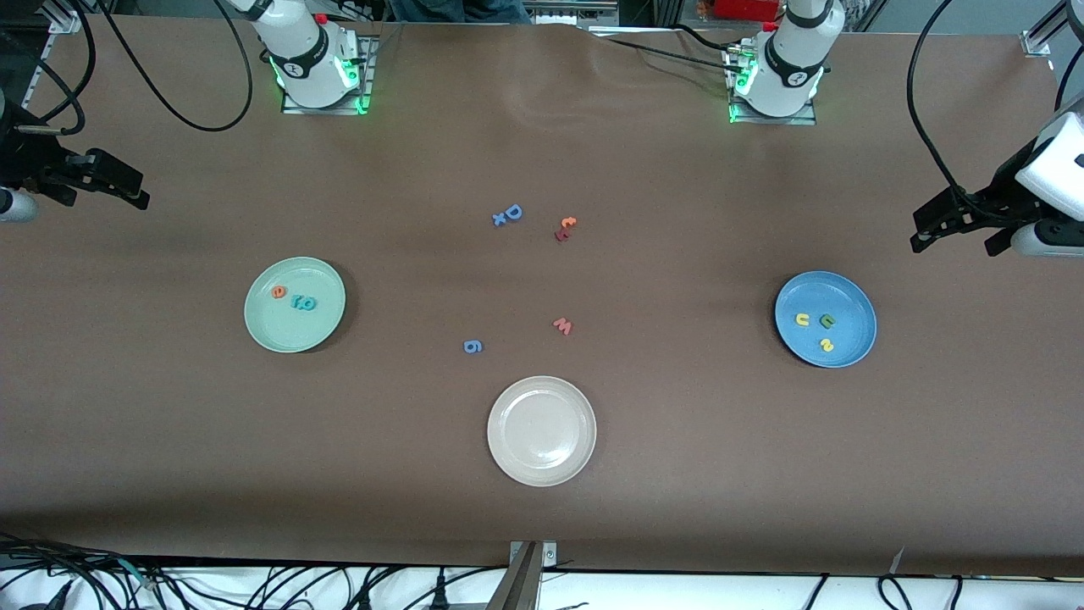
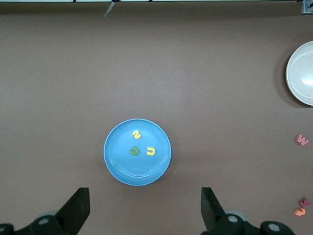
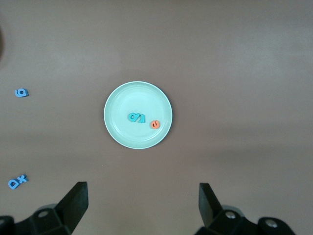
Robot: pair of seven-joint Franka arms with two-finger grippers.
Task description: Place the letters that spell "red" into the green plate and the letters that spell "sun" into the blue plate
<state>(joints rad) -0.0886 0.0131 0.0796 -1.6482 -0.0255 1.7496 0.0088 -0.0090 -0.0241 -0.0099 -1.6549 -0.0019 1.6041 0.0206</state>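
The green plate (image 1: 292, 335) (image 3: 122, 100) lies toward the right arm's end of the table. In it lie the orange "e" (image 1: 279, 292) (image 3: 155, 124) and the teal "r" and "d" (image 1: 302, 302) (image 3: 137, 117), side by side. The blue plate (image 1: 840, 288) (image 2: 122, 166) lies toward the left arm's end and holds the yellow "u" (image 1: 801, 319) (image 2: 150, 151), the dark green "n" (image 1: 827, 321) (image 2: 134, 151) and the yellow "s" (image 1: 826, 345) (image 2: 136, 134). My right gripper (image 1: 97, 199) (image 3: 142, 205) hangs open and empty over bare table at its end. My left gripper (image 1: 957, 240) (image 2: 145, 208) does likewise at the other end.
A cream-white plate (image 1: 542, 466) sits nearest the front camera at mid-table. Loose letters lie in the middle: a blue "D" with an "x" (image 1: 508, 214), an orange and dark red pair (image 1: 565, 228), a red "w" (image 1: 563, 325) and a blue "g" (image 1: 473, 346).
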